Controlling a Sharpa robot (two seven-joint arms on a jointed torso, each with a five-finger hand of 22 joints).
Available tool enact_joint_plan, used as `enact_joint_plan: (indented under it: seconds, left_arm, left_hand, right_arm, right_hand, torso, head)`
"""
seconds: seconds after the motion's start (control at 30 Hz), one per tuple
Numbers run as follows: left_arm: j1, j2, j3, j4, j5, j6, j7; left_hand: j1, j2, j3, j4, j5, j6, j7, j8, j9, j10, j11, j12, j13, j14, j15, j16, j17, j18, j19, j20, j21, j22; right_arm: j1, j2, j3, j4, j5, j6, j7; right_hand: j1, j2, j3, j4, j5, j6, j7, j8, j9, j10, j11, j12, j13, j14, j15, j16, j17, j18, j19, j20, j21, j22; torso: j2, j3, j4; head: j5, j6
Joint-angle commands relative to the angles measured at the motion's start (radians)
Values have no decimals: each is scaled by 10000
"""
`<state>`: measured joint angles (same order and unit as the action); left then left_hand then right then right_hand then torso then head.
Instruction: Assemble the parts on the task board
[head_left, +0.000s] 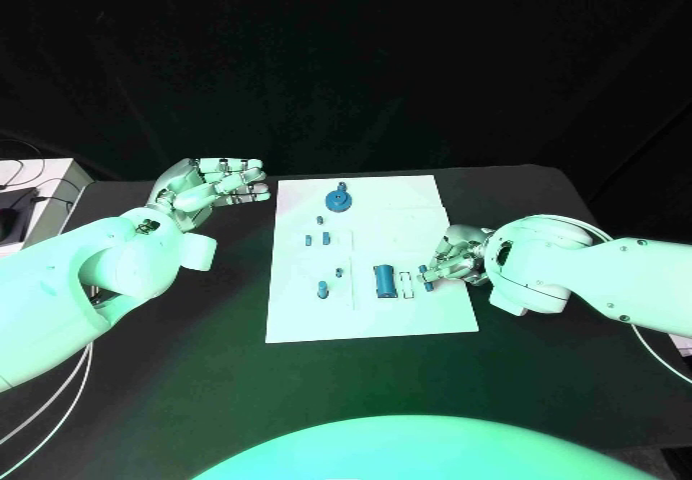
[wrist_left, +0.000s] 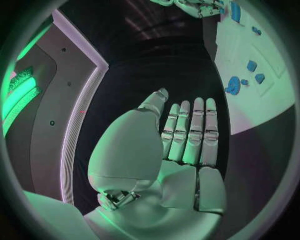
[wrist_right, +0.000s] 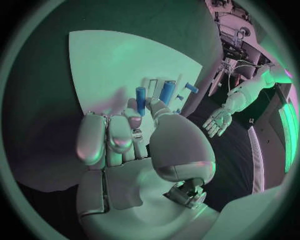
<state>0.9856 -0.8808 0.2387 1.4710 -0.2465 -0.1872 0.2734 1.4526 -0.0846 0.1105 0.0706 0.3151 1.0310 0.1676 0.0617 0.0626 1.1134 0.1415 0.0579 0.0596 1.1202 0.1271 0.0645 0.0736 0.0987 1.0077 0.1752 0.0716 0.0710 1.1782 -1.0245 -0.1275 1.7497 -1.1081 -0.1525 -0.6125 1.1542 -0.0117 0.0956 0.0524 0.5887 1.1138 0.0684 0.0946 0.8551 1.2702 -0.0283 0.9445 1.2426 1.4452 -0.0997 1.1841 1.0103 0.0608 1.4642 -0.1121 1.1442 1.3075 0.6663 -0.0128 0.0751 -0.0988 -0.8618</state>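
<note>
On the task board (head_left: 418, 215), blue parts (head_left: 387, 279) by right hand (head_left: 456, 258), no legible writing.

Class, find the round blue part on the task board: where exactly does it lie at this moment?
In the head view, the round blue part lies near the task board's far edge, closest to the left hand.

In the head view, right of centre, the right hand (head_left: 459, 260) is curling over the task board (head_left: 368, 315), its fingertips showing; it is most likely pinching a small part. The small parts (head_left: 323, 290) at centre are showing too tiny to identify. The left arm (head_left: 58, 290) is being cut off by the left edge.
</note>
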Motion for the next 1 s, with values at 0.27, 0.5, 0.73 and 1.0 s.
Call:
enact_joint_plan:
  seconds: [0.27, 0.5, 0.73, 1.0]
  left_arm:
    - [-2, 2, 7, 37, 53, 124, 40]
    - [-1, -2, 7, 50, 53, 131, 41]
    - [-1, -4, 8, 60, 53, 135, 47]
    - [-1, -13, 8, 64, 53, 135, 46]
  left_hand:
    - [61, 34, -21, 23, 41, -36, 41, 3, -3, -44, 1, 10, -8, -66, 3, -37, 15, -59, -86, -2, -32, -16]
    - [61, 34, -21, 23, 41, -36, 41, 3, -3, -44, 1, 10, -8, -66, 3, -37, 15, -59, -86, -2, -32, -16]
    - [61, 34, -21, 23, 41, -36, 41, 3, -3, -44, 1, 10, -8, -66, 3, -37, 15, -59, -86, -2, -32, -16]
    - [80, 34, -71, 28, 41, -44, 48, 6, -2, -53, 6, 13, -6, -73, 7, -38, 15, -52, -92, 6, -32, -16]
  right_arm:
    - [48, 272, 7, 26, 477, 89, 1]
    - [15, 560, -15, -215, 471, 160, -19]
    - [-60, 780, -34, -446, 347, 185, -22]
    - [-105, 823, -45, -493, 273, 381, -66]
  right_hand:
    - [-61, 27, 3260, -3166, 52, 61, -12, 27, 29, 89, -34, 46, 8, 0, 67, -55, -7, 64, 412, 68, 36, 1574]
    - [-65, 25, 3258, -3163, 48, 58, -13, 28, 42, 89, -34, 50, 11, 1, 66, -55, -2, 65, 408, 68, 23, 1570]
    - [-63, 24, 3241, -3154, 42, 53, -13, 30, 54, 85, -33, 47, 10, 0, 66, -66, -12, 64, 407, 68, 27, 1571]
    - [-57, 24, 3220, -3146, 37, 50, -14, 31, 65, 79, -33, 38, 5, 2, 66, -65, -7, 65, 403, 68, 13, 1567]
  torso:
    - [9, -2, 4]
    - [8, -3, 16]
    - [2, 0, 6]
    - [6, 4, 7]
  head:
    - [-17, 1]
    - [-1, -18]
    - [9, -34]
    - [28, -72]
